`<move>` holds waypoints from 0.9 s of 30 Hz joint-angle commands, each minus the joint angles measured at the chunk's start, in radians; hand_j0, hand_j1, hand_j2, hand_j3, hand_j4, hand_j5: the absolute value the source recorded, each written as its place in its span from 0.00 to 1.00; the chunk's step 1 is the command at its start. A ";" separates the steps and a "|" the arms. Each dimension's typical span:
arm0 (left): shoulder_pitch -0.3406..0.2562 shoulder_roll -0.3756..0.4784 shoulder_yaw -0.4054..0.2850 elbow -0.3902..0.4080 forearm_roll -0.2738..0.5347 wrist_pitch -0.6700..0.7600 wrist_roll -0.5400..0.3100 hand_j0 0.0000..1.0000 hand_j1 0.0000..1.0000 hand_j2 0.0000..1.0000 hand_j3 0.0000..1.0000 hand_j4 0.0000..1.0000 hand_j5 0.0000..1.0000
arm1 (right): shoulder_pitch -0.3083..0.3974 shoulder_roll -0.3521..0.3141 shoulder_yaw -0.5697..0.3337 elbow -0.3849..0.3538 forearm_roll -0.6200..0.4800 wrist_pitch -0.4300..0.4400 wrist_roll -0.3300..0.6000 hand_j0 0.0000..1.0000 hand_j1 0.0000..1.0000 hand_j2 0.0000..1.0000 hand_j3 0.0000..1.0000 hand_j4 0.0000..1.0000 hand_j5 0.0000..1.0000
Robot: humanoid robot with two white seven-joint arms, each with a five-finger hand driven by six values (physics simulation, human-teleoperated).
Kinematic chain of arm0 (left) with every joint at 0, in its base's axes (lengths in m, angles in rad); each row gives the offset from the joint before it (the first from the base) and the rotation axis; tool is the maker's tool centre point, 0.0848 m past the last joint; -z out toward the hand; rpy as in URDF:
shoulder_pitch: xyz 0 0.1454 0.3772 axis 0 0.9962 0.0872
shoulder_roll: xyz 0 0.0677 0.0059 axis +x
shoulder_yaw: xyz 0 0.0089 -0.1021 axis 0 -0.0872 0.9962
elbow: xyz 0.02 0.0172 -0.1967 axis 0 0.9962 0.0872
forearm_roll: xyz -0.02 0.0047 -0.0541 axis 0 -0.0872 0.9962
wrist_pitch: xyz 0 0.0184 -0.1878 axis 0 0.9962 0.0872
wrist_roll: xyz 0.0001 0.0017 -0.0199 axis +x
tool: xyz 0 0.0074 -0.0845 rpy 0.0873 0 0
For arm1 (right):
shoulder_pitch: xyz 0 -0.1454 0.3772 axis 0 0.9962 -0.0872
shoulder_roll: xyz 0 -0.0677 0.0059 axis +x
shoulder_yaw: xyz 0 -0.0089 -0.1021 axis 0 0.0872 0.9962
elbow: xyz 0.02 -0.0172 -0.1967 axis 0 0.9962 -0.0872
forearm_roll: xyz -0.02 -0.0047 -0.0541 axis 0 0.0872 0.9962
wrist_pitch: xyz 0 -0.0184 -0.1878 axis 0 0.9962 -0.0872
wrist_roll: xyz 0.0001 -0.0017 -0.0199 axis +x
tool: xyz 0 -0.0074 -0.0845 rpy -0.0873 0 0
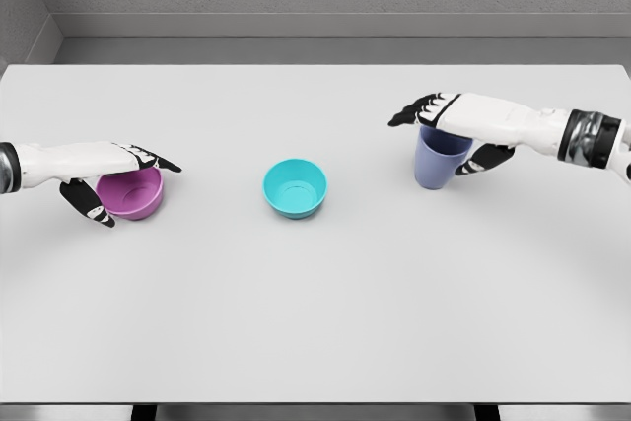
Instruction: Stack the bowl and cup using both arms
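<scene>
while left hand (113,176) cups purple bowl (133,193) — right hand (455,130) clasps lilac cup (440,159); teal bowl (295,188) between.

White arms (513,123), black-tipped fingers (163,162), seemingly metallic wrist band (589,135).

I see a plain light grey table (315,322). At its centre is a teal bowl (295,187). At 9 o'clock is a purple bowl (136,194); at 3 o'clock, a blue-lilac cup (439,161). Both hands, left hand (104,170) and right hand (463,125), are white with black fingers.
</scene>
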 commanded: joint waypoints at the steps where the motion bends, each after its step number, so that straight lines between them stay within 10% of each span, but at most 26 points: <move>1: 0.000 -0.001 0.000 0.000 0.005 0.002 0.000 1.00 1.00 1.00 1.00 1.00 1.00 | 0.000 -0.001 0.002 0.000 -0.006 0.001 0.000 1.00 1.00 1.00 1.00 1.00 1.00; 27: 0.000 -0.021 0.013 0.019 0.002 0.002 0.000 0.97 0.97 0.97 0.97 0.97 0.97 | 0.000 0.047 0.022 0.086 -0.003 0.006 0.000 1.00 1.00 1.00 1.00 1.00 1.00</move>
